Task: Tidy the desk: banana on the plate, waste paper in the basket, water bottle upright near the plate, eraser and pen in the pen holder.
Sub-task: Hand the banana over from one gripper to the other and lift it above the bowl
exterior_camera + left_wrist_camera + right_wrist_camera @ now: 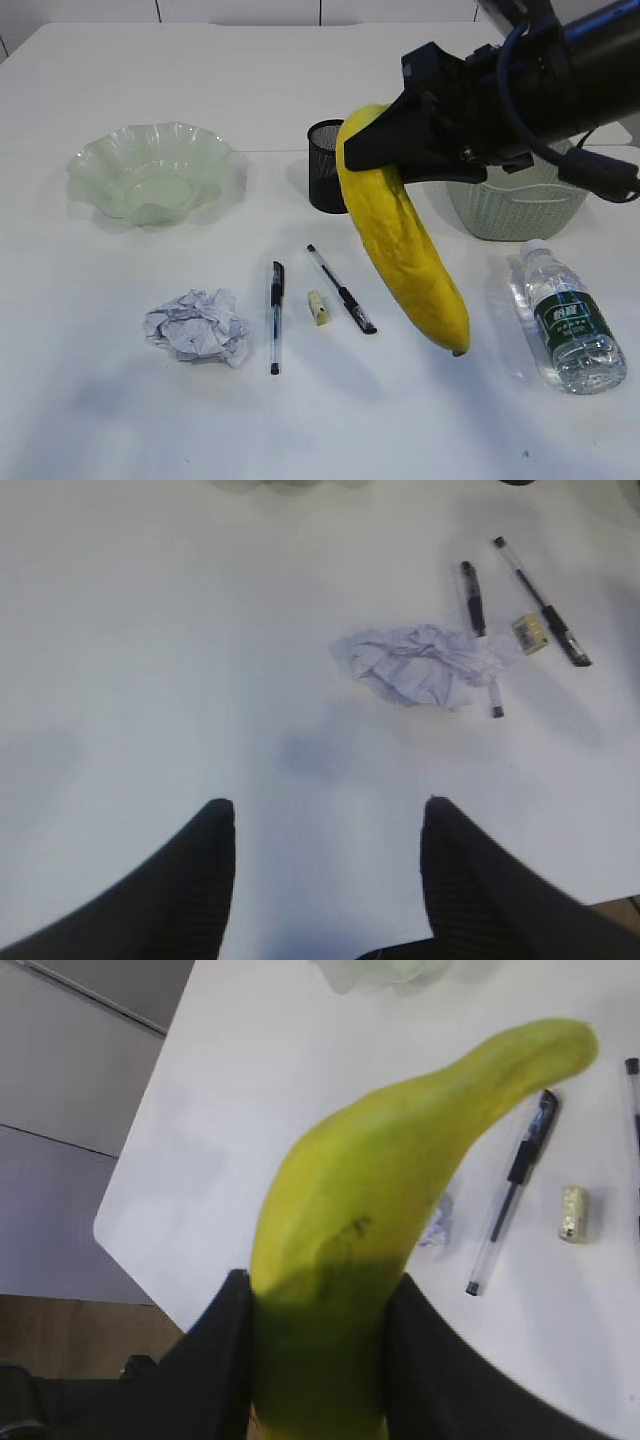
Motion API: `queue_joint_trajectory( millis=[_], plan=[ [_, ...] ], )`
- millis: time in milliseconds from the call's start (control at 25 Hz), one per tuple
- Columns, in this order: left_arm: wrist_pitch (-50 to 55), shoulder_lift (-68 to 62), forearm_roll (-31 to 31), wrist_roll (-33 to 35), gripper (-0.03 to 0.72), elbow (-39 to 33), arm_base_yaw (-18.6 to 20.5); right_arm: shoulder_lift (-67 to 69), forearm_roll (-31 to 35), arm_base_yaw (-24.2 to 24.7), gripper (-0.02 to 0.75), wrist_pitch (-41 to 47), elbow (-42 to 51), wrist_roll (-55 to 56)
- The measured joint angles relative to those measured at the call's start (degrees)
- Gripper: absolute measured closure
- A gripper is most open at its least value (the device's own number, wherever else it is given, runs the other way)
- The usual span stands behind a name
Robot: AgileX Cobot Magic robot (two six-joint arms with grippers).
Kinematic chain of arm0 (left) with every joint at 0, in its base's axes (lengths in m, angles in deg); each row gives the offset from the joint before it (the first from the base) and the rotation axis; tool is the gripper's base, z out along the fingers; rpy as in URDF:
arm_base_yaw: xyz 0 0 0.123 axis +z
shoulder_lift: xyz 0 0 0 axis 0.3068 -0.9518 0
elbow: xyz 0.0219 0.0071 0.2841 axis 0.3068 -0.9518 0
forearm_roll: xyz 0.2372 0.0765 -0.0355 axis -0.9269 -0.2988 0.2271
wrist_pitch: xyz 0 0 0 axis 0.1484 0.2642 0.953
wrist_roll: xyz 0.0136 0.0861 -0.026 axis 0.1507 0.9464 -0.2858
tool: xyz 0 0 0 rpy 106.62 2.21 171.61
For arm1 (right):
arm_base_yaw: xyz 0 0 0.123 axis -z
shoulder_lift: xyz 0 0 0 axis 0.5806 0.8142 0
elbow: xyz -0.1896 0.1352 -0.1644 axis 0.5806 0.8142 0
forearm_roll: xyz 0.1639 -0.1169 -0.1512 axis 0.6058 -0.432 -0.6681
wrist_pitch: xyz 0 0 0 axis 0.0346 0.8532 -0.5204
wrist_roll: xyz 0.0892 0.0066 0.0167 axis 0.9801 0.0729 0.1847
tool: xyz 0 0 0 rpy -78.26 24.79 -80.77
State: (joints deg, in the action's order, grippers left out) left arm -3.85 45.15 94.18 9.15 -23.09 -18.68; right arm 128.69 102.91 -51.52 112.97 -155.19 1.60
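My right gripper [375,150] is shut on the yellow banana [405,245] near its upper end and holds it in the air, hanging down over the table's middle; the right wrist view shows the banana [380,1210] between the jaws [318,1300]. The pale green plate [150,170] sits at the back left. Crumpled waste paper [197,326] lies front left and shows in the left wrist view [415,665]. Two pens [276,315] [340,289] and a small eraser [317,307] lie between them. The water bottle [570,318] lies on its side at right. My left gripper [325,815] is open and empty above bare table.
A black mesh pen holder [325,165] stands at the back middle, partly behind the banana. A pale green basket [515,205] stands at the back right, under the right arm. The table's left edge and the floor show in the right wrist view.
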Motion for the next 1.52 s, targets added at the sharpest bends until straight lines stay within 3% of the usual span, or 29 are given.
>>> queue_joint_trajectory(
  millis=[160,520,800,1120,1320,1520],
  plan=[
    [-3.15,0.00,6.89,4.13,0.273,0.00,-1.95,0.00,5.30,-0.59,0.503,1.46,0.00,-5.09],
    [-5.90,0.00,21.09,17.15,0.273,0.00,-3.82,0.00,15.58,-7.07,0.503,1.46,-0.24,-15.88],
    [-6.35,-0.67,34.08,30.51,0.273,0.00,-4.11,0.00,23.44,-7.34,0.503,2.77,-1.53,-19.14],
    [-5.01,-7.97,46.28,41.20,0.269,0.00,-4.11,0.00,24.60,-7.34,0.503,5.26,-4.10,-20.12],
    [-2.64,-12.62,54.78,49.36,0.209,0.00,-4.11,0.00,24.60,-7.83,0.503,5.39,-4.19,-20.62],
    [0.66,-16.98,61.89,57.26,0.194,0.00,-4.39,0.00,24.85,-7.99,0.503,5.39,-4.19,-21.02]
  ],
)
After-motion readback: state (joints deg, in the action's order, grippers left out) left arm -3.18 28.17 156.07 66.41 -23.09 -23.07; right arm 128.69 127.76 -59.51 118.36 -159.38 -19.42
